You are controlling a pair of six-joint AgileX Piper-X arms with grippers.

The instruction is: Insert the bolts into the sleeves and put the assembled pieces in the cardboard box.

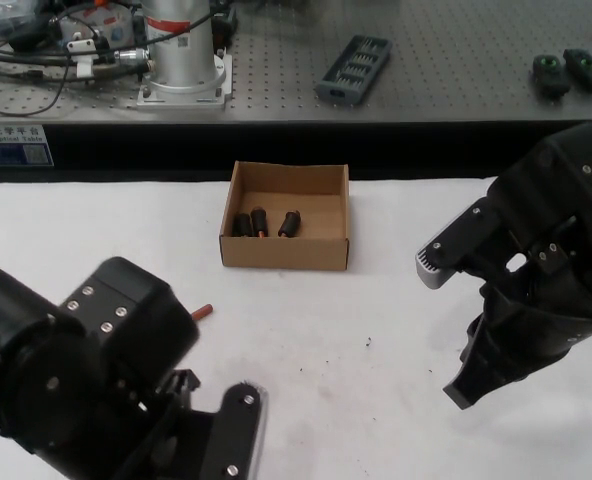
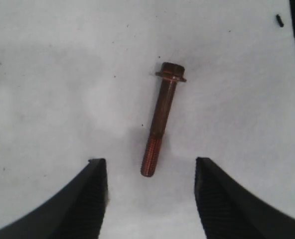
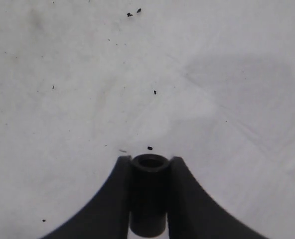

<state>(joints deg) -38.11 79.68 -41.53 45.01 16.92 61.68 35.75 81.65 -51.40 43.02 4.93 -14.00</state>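
Grasping the copper bolt (image 2: 162, 119) comes next: your left gripper (image 2: 151, 186) hangs wide open over it on the white bench (image 2: 48, 74), right gripper (image 3: 148, 174) clamped on a black sleeve (image 3: 148, 204). Close on the shank squarely.

High up behind both arms, looking forward and down across the white surface (image 1: 376, 300). From each wrist, close in, aimed down at that same surface; in the left one, a copper-coloured flanged bolt (image 2: 162, 119).
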